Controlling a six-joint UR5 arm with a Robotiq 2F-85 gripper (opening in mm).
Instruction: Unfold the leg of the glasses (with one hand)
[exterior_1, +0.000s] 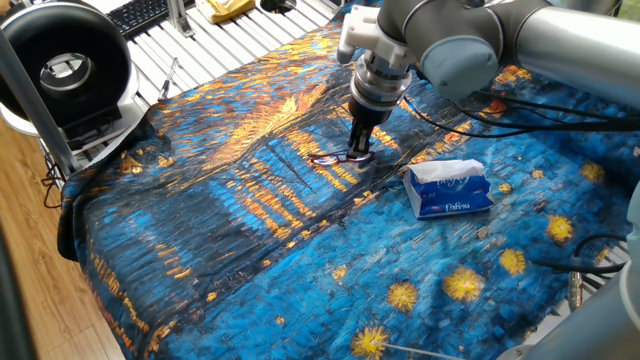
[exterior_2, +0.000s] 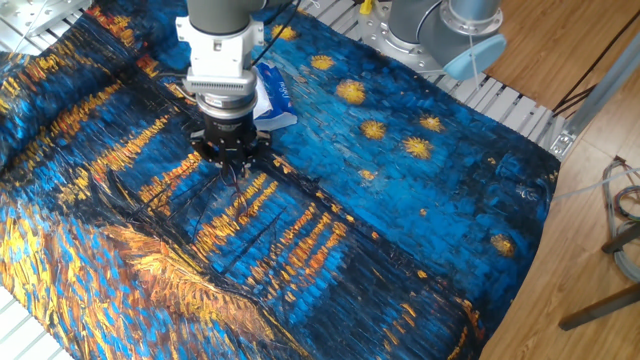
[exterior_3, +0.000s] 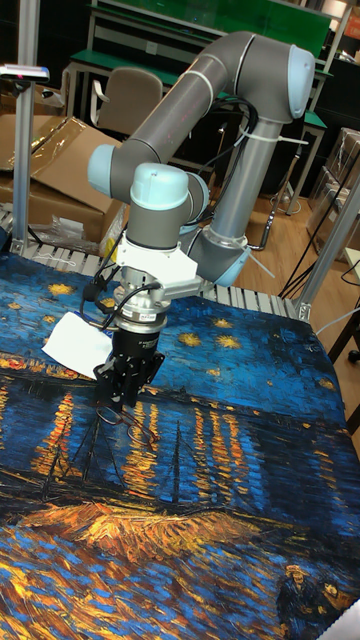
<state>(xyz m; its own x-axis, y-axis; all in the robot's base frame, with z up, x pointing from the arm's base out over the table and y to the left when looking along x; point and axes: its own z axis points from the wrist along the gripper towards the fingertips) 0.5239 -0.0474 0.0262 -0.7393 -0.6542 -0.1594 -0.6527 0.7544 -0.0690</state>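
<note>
The glasses (exterior_1: 333, 160), thin and dark reddish with clear lenses, lie on the blue and orange painted cloth (exterior_1: 250, 230) near the table's middle. The hand, my black gripper (exterior_1: 358, 152), points straight down at their right end, its two fingers close together on the frame there. In the other fixed view most of the glasses show below the gripper's tips. In the tall fixed view the gripper (exterior_3: 113, 400) hangs a little above the cloth, and thin wire of the glasses (exterior_3: 128, 417) shows just beside its tips.
A blue-white tissue pack (exterior_1: 449, 188) lies right of the gripper, partly hidden behind the arm in the other fixed view (exterior_2: 272, 95). A black round fan (exterior_1: 65, 65) stands at the left corner. A second arm's base (exterior_2: 450, 30) stands at the far edge.
</note>
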